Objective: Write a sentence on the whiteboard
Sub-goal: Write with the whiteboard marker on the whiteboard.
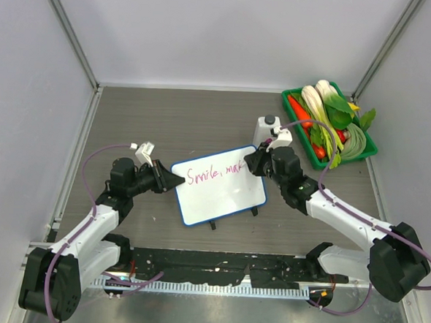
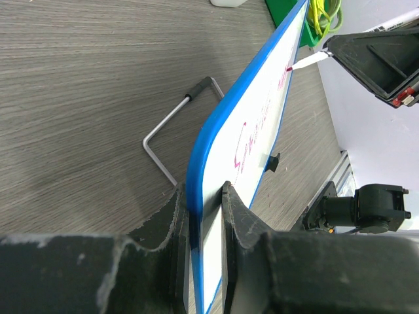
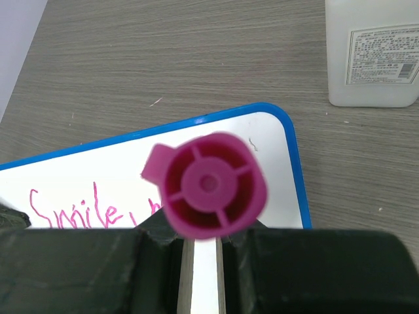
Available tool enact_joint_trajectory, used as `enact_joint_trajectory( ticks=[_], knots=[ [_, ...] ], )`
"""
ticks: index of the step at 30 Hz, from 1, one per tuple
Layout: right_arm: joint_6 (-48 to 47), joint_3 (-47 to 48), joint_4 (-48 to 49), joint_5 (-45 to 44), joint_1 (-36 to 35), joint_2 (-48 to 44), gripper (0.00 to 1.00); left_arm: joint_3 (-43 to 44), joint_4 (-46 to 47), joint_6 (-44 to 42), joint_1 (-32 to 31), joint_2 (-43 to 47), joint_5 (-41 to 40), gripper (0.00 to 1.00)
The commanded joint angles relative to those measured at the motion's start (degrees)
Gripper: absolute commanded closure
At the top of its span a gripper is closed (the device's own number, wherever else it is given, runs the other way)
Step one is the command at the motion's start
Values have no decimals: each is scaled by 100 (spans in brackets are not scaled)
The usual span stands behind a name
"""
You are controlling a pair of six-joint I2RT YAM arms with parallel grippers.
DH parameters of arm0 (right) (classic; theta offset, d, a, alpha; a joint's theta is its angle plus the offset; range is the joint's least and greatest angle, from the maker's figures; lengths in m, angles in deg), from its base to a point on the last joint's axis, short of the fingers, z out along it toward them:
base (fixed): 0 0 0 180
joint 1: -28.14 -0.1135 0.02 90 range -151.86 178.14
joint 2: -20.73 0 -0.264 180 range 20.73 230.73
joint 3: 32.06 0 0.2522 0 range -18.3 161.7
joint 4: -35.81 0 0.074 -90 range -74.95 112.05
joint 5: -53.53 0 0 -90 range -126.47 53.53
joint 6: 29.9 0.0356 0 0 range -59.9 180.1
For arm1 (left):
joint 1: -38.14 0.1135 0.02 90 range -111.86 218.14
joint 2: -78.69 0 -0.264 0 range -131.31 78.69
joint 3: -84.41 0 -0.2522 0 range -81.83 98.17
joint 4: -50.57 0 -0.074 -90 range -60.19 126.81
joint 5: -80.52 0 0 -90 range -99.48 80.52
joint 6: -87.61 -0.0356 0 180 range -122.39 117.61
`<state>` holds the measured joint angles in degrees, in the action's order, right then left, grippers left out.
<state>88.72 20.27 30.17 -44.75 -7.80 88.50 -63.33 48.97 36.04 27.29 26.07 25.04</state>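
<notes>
The whiteboard (image 1: 220,200), white with a blue rim, stands tilted on the table between the two arms. My left gripper (image 1: 172,181) is shut on its left edge; in the left wrist view the fingers (image 2: 239,216) pinch the blue rim (image 2: 196,163). My right gripper (image 1: 258,163) is shut on a pink marker (image 3: 213,186), whose tip (image 2: 291,67) touches the board's upper right part. The sentence (image 1: 213,173) reads "Smile, mak" in pink, and its start shows left of the marker (image 3: 72,208).
A white bottle (image 1: 266,129) stands just behind the board's right corner. A green tray (image 1: 287,98) of vegetables sits at the back right. The board's wire foot (image 2: 170,124) rests on the table behind it.
</notes>
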Motion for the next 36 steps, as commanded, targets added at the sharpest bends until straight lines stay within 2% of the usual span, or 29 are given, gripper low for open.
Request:
enact_joint_trajectory(
  ticks=[1,10,20,36],
  knots=[
    [-76,-156,-117,-166,8,-167,99,-119,-223,-724,136,-64,-983,100],
    [-85,-245,-197,-254,8,-308,98,-119,-223,-732,127,-73,-965,100],
    [-111,239,-223,-341,8,-466,99,-119,-223,-732,127,-73,-974,100],
    [-155,274,-153,-289,96,-299,98,-128,-223,-732,127,-55,-983,100]
  ],
)
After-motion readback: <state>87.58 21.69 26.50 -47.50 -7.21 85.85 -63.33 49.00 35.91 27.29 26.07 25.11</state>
